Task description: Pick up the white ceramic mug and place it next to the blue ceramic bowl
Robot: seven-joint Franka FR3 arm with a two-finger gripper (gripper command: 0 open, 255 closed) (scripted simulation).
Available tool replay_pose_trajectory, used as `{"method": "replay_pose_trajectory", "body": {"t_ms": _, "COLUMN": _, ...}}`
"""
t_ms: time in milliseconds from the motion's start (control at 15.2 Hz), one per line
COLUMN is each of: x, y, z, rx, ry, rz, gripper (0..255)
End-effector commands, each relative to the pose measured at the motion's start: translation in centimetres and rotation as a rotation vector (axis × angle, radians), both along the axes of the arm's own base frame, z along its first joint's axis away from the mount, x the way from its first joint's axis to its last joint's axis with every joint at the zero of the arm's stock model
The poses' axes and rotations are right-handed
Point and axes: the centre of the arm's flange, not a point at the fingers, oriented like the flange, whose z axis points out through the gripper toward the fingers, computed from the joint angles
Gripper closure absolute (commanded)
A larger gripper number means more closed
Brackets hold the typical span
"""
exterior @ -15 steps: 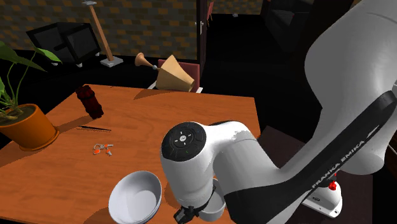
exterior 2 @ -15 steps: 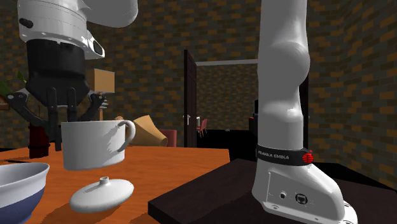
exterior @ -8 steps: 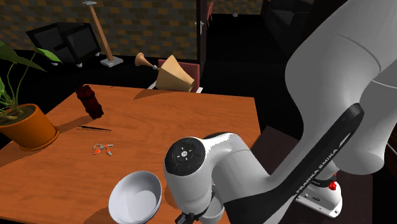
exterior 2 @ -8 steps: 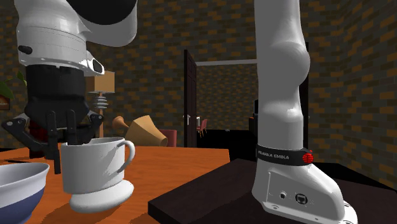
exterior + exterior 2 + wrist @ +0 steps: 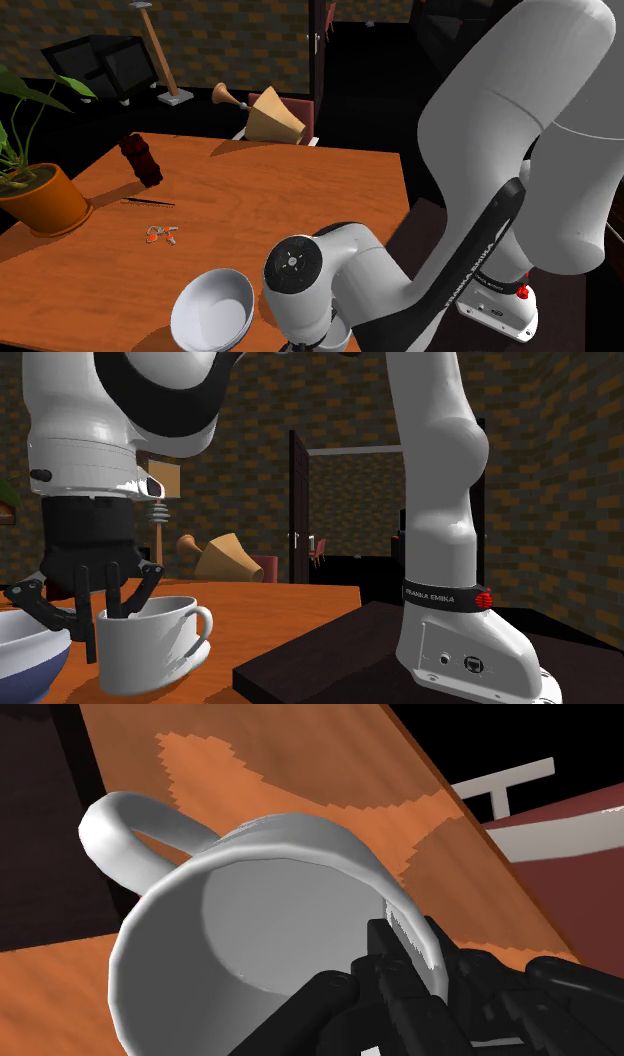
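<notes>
plant pot [image 5: 42, 200]: at the shoulder view's far left I saw an orange pot with a green plant, standing on the wooden table [image 5: 300, 190].
dark red object [image 5: 141, 158]: it stood farther back on the table, right of the pot; I could not make out what it was.
keys [image 5: 160, 235]: a small bunch lay on the wood, right of the pot and apart from it.
bowl [image 5: 25, 652]: white inside with a blue lower band, it sat at the second exterior view's left edge.
gripper [image 5: 100, 632]: it hung straight down over the mug [image 5: 150, 647]. I read the fingers [image 5: 114, 592] as clamped on the cup's wall, one inside and one outside, on the side toward the bowl.
mug: white and upright, with its handle toward the second exterior view's right, it was just beside the bowl. It was low at the table, but I could not tell whether its base touched the wood.
stand [image 5: 330, 652]: a dark box at the second exterior view's lower right carried the arm's white base.
</notes>
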Motion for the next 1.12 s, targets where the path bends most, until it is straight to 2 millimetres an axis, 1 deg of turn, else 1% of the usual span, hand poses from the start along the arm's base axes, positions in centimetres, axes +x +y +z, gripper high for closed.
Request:
{"method": "replay_pose_trajectory", "body": {"t_ms": 0, "x": 0.0, "y": 0.0, "z": -1.1, "rx": 0.0, "ry": 0.0, "rz": 0.0, "gripper": 255}}
{"method": "replay_pose_trajectory", "body": {"t_ms": 726, "x": 0.0, "y": 0.0, "z": -7.0, "rx": 0.0, "ry": 0.0, "rz": 0.0, "gripper": 255}}
{"method": "replay_pose_trajectory", "body": {"t_ms": 1056, "x": 0.0, "y": 0.0, "z": -7.0, "rx": 0.0, "ry": 0.0, "rz": 0.0, "gripper": 255}}
